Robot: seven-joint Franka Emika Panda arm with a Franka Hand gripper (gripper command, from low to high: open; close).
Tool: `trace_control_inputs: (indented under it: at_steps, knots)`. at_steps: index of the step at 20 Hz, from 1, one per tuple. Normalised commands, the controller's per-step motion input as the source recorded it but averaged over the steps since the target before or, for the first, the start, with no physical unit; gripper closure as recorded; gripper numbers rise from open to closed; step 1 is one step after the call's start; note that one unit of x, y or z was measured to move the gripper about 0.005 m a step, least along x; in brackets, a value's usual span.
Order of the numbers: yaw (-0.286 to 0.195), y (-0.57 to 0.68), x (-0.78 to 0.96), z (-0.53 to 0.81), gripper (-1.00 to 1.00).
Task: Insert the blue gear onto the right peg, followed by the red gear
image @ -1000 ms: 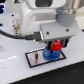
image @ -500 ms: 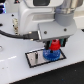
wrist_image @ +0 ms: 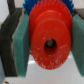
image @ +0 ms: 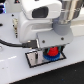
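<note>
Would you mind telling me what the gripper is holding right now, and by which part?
The gripper holds the red gear by its smooth hub, one pad on each opposite side, above the blue gear.

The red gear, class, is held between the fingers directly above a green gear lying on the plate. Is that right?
Not quite: the gear beneath is blue, not green. The exterior view shows the red gear above the blue gear on the plate; the wrist view shows the fingers gripping it.

The arm point(image: 37, 12) was white and rounded, with a grey boxy block at its wrist and a black cable trailing off toward the exterior view's left. The claw point(wrist_image: 47, 42) carried teal pads point(wrist_image: 20, 42) (thick, rectangular) on dark fingers.
</note>
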Motion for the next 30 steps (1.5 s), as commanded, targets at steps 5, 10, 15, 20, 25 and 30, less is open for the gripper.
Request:
trace_control_inputs:
  at_steps: [5, 10, 15, 20, 25, 30]
  knots:
    - [0.0, 0.01, 0.18, 0.22, 1.0]
    - [0.0, -0.03, 0.14, -0.1, -1.0]
    - [0.0, -0.11, 0.02, -0.31, -1.0]
    - [0.0, 0.02, 0.16, 0.11, 1.0]
    - [0.0, 0.09, 0.04, 0.34, -1.0]
    - [0.0, 0.18, 0.0, 0.75, -1.0]
